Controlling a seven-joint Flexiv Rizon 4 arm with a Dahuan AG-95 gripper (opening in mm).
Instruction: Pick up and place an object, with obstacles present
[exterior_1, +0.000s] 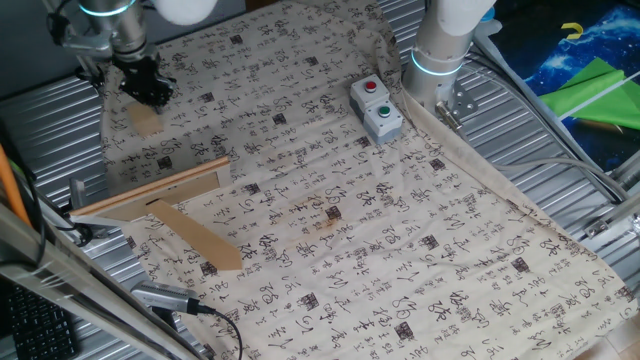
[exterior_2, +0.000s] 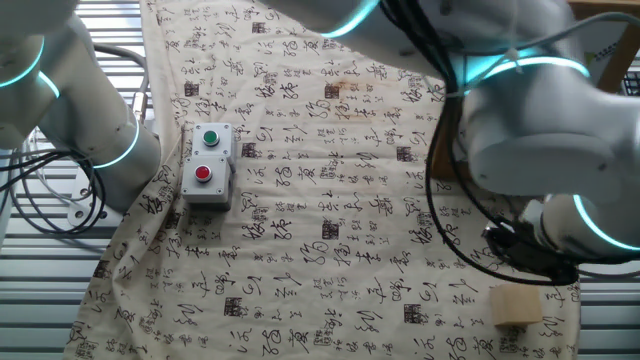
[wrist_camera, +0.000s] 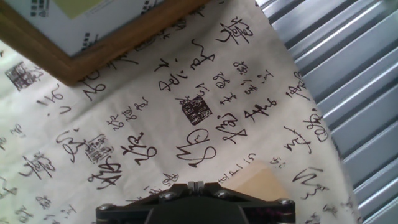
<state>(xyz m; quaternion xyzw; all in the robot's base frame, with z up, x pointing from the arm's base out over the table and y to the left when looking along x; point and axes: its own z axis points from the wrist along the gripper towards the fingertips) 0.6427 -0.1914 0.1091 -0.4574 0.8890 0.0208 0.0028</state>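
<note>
One fixed view: looks down from high up, far back, at the whole cloth (exterior_1: 400, 230).
Other fixed view: looks from the opposite side, closer in.
Hand view: very close, looking down at the cloth.
Shared: both fixed views show the button box (exterior_1: 377, 108) and the block (exterior_1: 146, 119).

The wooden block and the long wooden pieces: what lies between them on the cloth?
Only bare printed cloth separates the wooden block from the batten in one fixed view.
</note>
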